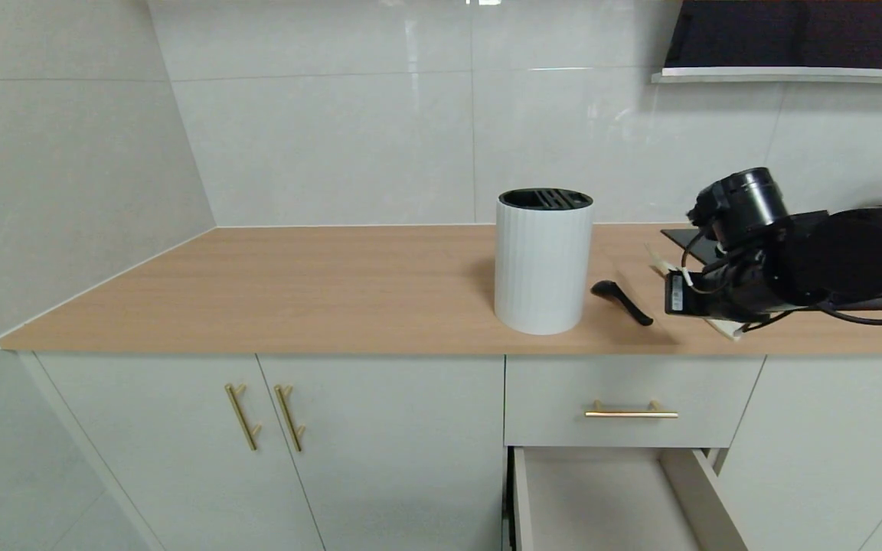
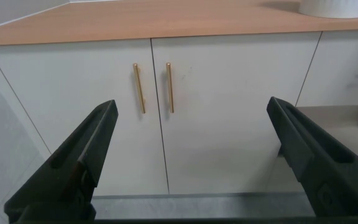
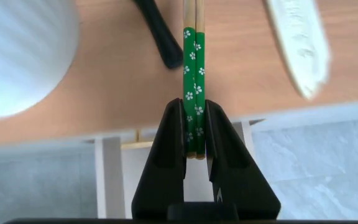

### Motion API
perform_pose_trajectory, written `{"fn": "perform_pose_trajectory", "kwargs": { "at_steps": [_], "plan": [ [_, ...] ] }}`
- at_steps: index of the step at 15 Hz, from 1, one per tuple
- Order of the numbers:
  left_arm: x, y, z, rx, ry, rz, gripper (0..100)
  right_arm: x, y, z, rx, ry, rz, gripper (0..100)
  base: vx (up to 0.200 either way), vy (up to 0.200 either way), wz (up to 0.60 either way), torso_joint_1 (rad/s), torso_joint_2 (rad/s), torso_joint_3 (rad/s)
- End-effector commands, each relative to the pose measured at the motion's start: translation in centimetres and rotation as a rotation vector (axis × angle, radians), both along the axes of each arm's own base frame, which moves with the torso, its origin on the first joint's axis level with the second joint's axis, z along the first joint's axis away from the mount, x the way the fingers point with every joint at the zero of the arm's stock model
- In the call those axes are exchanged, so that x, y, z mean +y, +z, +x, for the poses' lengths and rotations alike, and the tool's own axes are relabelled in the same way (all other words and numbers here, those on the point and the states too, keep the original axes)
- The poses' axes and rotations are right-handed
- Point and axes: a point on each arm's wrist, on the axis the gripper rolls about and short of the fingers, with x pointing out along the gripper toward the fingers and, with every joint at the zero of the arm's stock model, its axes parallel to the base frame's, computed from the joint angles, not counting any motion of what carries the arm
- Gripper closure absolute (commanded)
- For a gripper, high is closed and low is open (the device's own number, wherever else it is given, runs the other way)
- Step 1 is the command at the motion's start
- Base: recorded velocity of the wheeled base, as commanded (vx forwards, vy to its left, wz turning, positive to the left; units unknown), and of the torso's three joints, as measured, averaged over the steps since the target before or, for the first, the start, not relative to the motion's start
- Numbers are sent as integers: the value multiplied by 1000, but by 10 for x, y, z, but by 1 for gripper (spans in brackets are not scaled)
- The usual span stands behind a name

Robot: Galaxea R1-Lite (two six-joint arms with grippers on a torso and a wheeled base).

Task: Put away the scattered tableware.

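Two chopsticks [image 3: 191,74], pale wood with green ends printed in small white flowers, are pinched side by side between the black fingers of my right gripper [image 3: 194,111]. I hold them by the green ends at the countertop's [image 1: 295,291] front edge, toward its right end. Their pale tips lie out over the smooth light wood. Just beside them on the countertop are a glossy black spoon [image 1: 622,301] and a flat white utensil [image 3: 297,43], which I cannot identify. A tall white ribbed holder [image 1: 543,262], a cylinder with a black slotted top, stands near the front edge, close beside the spoon. From the holder to the left corner the countertop runs bare back to the tiled wall. Below the front edge a white drawer [image 1: 602,497] stands pulled out under my right arm. My left gripper [image 2: 188,109] hangs low with its fingers spread wide, facing flat white cabinet doors [image 2: 229,112] with slim brass handles [image 2: 169,87].
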Motion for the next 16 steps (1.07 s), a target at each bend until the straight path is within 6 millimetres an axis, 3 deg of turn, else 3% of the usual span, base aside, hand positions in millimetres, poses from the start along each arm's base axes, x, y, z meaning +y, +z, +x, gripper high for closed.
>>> {"fn": "perform_pose_trajectory", "kwargs": {
  "at_steps": [1, 4, 5, 6, 7, 9, 16],
  "plan": [
    [0, 0, 0, 0, 1, 0, 0, -18, 42, -64, -87, 27, 49, 100, 0, 0, 0, 0, 0, 0],
    [0, 0, 0, 0, 1, 0, 0, -28, 52, -117, -40, 175, 146, 100, 0, 0, 0, 0, 0, 0],
    [0, 0, 0, 0, 1, 0, 0, -34, 62, -152, -2, 272, 207, 100, 0, 0, 0, 0, 0, 0],
    [0, 0, 0, 0, 1, 0, 0, -38, 66, -172, 10, 329, 242, 100, 0, 0, 0, 0, 0, 0],
    [0, 0, 0, 0, 1, 0, 0, -41, 67, -183, 13, 368, 266, 100, 0, 0, 0, 0, 0, 0],
    [0, 0, 0, 0, 1, 0, 0, -43, 61, -190, 20, 403, 246, 100, 0, 0, 0, 0, 0, 0],
    [0, 0, 0, 0, 1, 0, 0, -33, 33, -176, 91, 450, 200, 100, 0, 0, 0, 0, 0, 0]
  ]
}}
